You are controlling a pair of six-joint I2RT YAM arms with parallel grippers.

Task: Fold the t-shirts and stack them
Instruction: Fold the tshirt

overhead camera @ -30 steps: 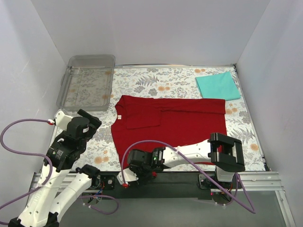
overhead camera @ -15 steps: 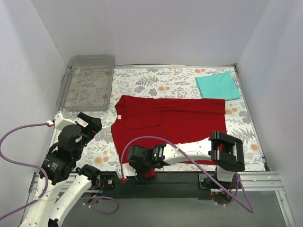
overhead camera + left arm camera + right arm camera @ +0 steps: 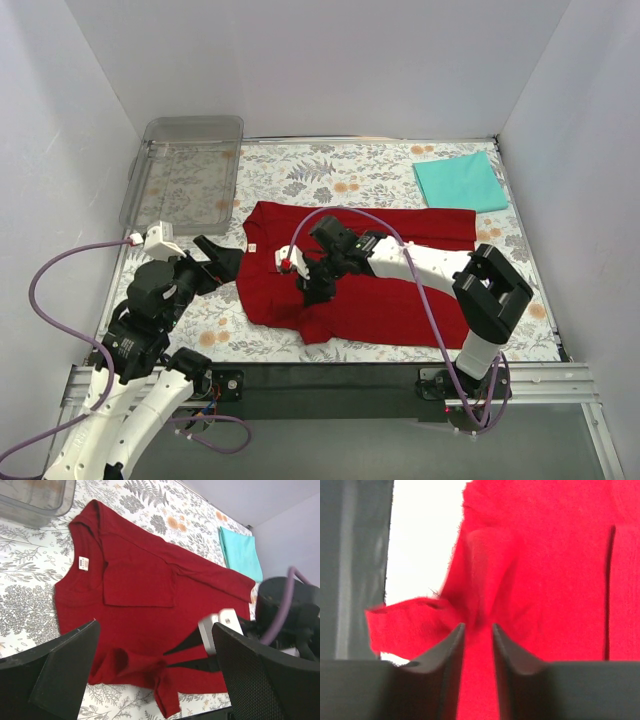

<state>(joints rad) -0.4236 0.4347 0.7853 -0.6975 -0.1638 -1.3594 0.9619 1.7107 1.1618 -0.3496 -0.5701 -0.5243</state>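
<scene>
Top view looks down from behind over the whole bench (image 3: 380, 382); left wrist view slants across the red shirt (image 3: 140, 625); right wrist view hugs it closely.

A floral-patterned mat (image 3: 330, 175) covers the tabletop. On its far left corner sits a clear plastic rectangular tray (image 3: 194, 121); on its far right corner lies a teal folded cloth t-shirt (image 3: 460, 182). A dark red cloth t-shirt (image 3: 400, 265) lies across the mat's middle, collar to the left, its far right corner just in front of the teal one. The right gripper (image 3: 312, 288) is over its near left part; the left gripper (image 3: 228, 262) is beside its left edge, over the mat.
</scene>
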